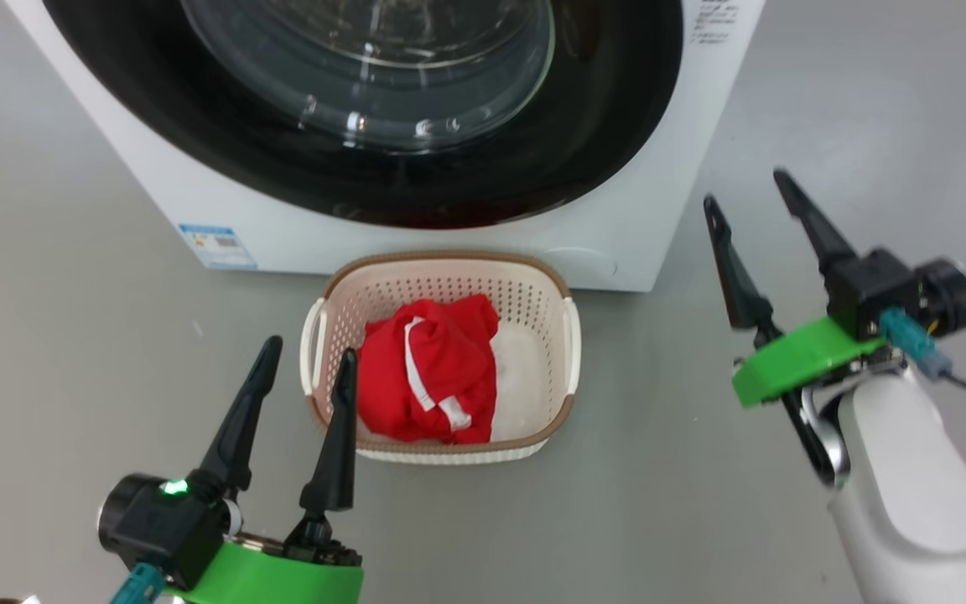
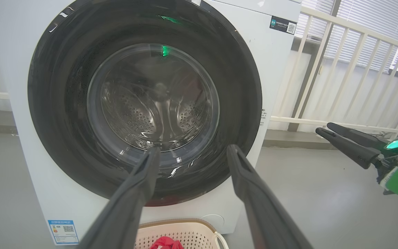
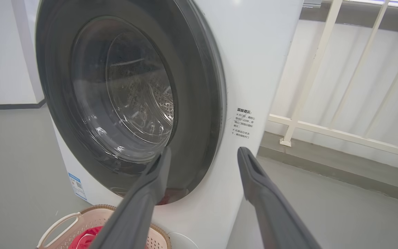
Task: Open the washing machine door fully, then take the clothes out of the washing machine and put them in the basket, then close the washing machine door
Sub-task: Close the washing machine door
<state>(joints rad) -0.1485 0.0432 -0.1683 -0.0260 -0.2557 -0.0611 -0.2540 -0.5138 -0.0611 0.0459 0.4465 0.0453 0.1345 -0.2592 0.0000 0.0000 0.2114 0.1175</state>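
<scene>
Head view: left gripper [image 1: 311, 348] and right gripper [image 1: 743, 186] are seen spread wide, empty. Red clothes [image 1: 424, 369] are piled in the basket [image 1: 449, 257], set before the shut washing machine door [image 1: 617, 126].

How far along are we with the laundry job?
Done: the red clothes lie in the basket, and the washing machine door looks shut flush. In hand: nothing; the left pincer and right pincer stand open, empty. Left: nothing that I can see.
</scene>
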